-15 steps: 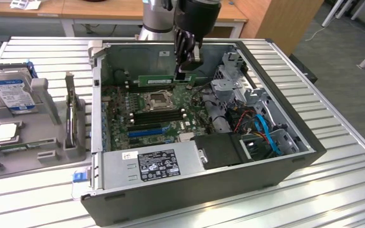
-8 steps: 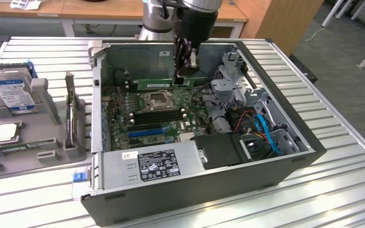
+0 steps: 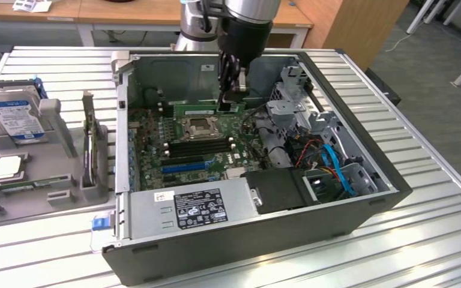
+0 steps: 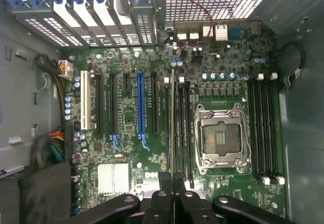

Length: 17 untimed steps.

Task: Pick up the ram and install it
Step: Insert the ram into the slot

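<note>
End effector (image 3: 228, 108) in the exterior view hangs inside the open case (image 3: 374, 204), which lies on the slatted surface (image 3: 422, 240). Its fingers are closed on the ram (image 3: 192, 110), a thin green stick that reaches from the grip toward the exterior view's left. The ram appears raised above the motherboard, over the area around the socket (image 3: 199, 126), with the black slots (image 3: 201, 147) on the socket's near side.

From the wrist view, the end effector (image 4: 172, 181) pinches the ram (image 4: 173, 122), which shows edge-on as a narrow line. That line runs along the bank of slots (image 4: 183, 127) between the blue slot (image 4: 141, 105) and the socket (image 4: 220, 135). I cannot tell whether its lower edge touches a slot.

The pick-up looks done, and the step in hand seems to be lining the stick up for insertion. Seating it would call for the edge parallel to one slot and centred along it. A straight, even push would have to follow, since any tilt could jam a corner.
</note>
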Each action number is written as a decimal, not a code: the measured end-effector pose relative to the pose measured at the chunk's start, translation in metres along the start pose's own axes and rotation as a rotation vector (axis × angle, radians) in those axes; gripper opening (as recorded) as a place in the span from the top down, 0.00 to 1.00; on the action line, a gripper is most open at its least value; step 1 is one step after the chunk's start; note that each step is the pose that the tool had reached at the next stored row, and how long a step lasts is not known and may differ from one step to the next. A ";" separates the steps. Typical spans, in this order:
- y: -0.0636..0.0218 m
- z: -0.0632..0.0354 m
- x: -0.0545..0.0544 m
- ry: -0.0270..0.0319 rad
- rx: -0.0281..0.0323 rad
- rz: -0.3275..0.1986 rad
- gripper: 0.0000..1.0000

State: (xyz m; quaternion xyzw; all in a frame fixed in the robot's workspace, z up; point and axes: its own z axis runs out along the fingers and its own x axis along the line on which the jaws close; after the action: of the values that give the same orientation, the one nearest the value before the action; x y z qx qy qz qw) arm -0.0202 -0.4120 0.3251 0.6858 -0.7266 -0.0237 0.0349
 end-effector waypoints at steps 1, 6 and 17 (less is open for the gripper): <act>0.0001 0.0018 0.000 -0.0001 0.0003 0.000 0.88; 0.0005 0.0110 0.000 0.0000 0.0021 0.001 0.88; 0.0015 0.0312 0.000 0.0000 0.0069 0.003 0.88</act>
State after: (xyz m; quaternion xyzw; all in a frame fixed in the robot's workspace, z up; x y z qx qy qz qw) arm -0.0242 -0.4120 0.2940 0.6849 -0.7276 -0.0212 0.0326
